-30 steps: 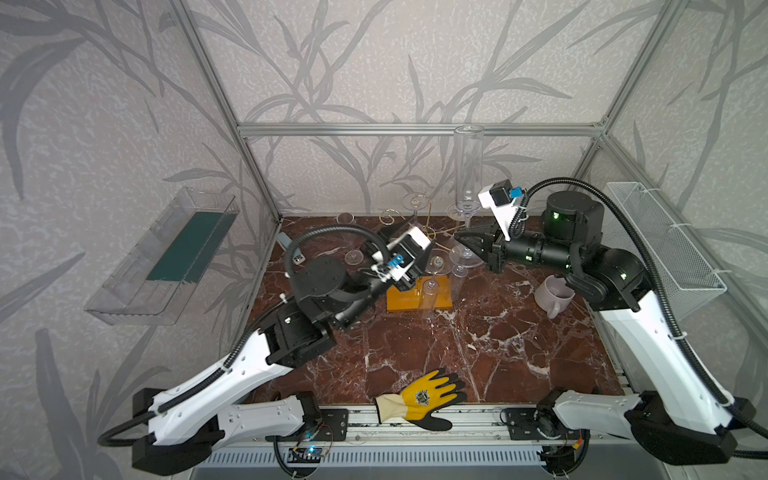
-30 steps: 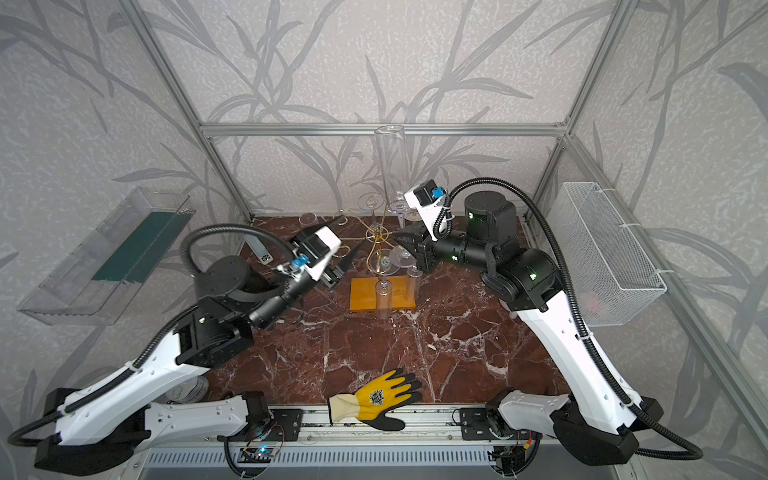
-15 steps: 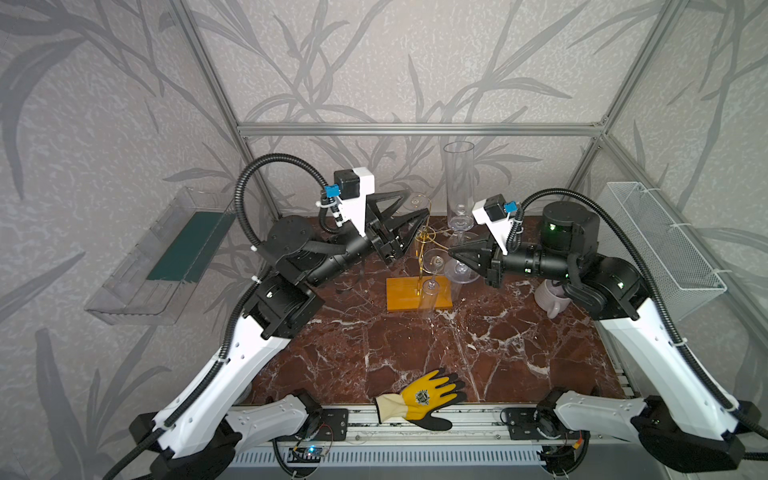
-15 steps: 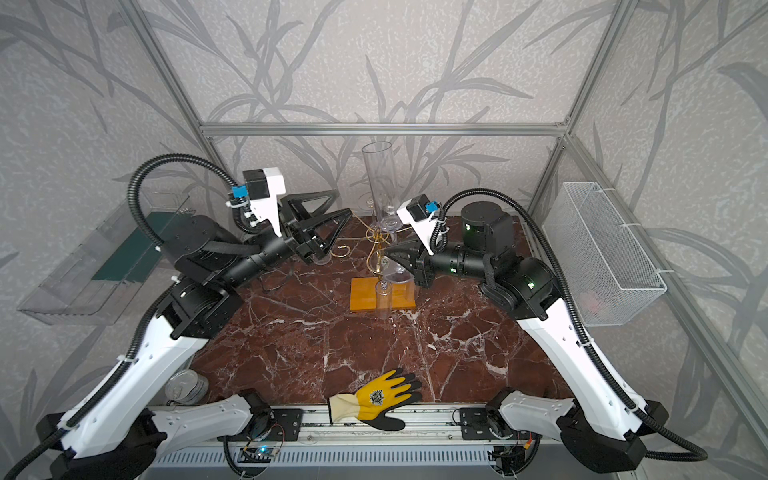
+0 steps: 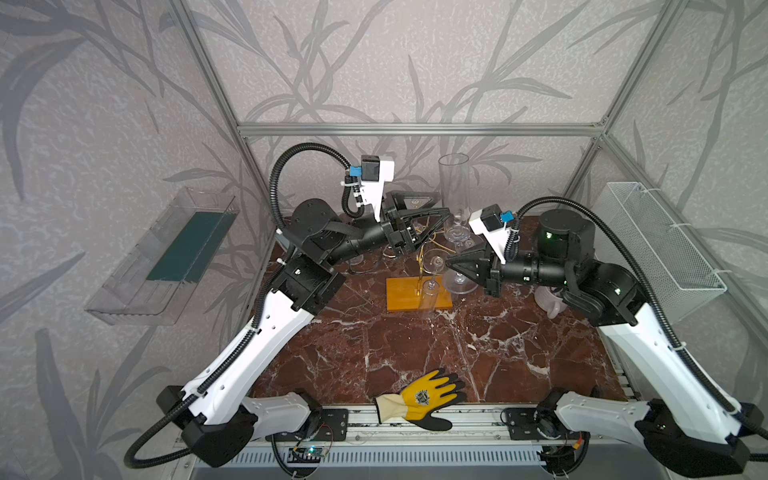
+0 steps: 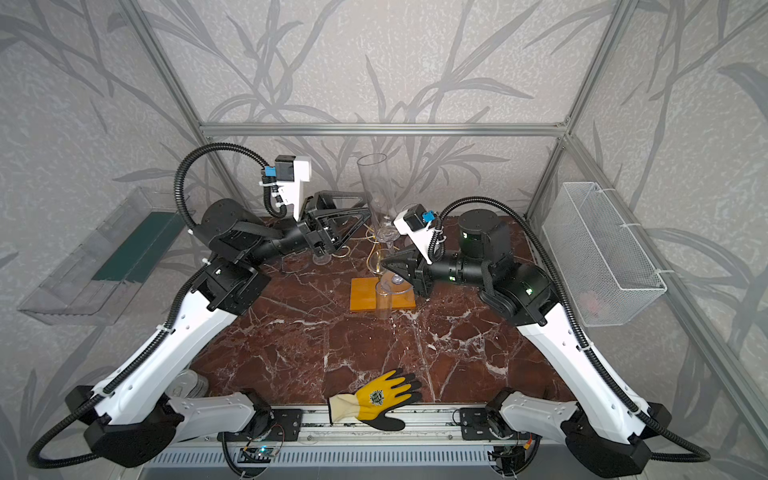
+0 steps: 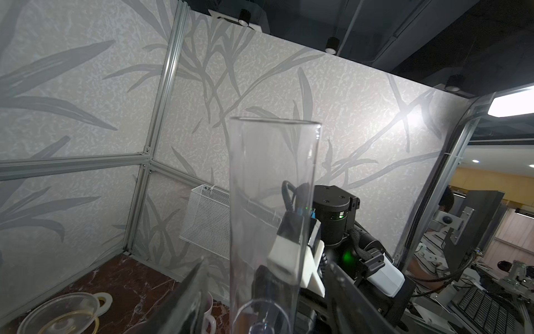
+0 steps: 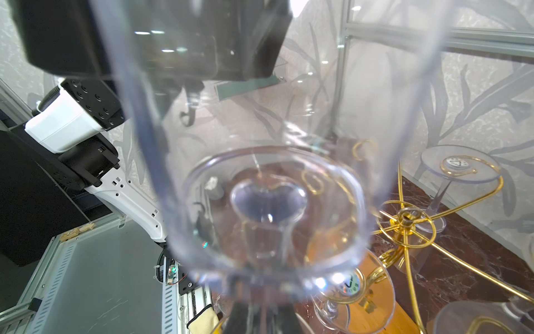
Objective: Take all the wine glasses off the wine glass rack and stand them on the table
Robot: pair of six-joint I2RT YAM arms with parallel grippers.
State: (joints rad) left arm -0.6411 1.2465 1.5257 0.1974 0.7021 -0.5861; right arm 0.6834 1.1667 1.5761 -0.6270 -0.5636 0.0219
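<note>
Both top views: tall clear flute wine glass (image 5: pixel 454 187) upright, stem pinched in clenched right claw (image 5: pixel 449 266), beside gold wire rack with orange wooden base (image 5: pixel 401 297). Left claw (image 5: pixel 444 205), low by the base a second ago, now raised, spread either side of the bowl.
Left wrist: glass (image 7: pixel 271 202) between released fingers (image 7: pixel 190 292), gap each side.
Right wrist: glass (image 8: pixel 260 115) close up, rack (image 8: pixel 407 222) behind.

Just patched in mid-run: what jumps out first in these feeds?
A tall clear wine glass stands upright at centre back, gripped low by the shut right gripper, with the open left gripper flanking its bowl. Close by stands the gold wine glass rack; a yellow glove lies at the front edge.
</note>
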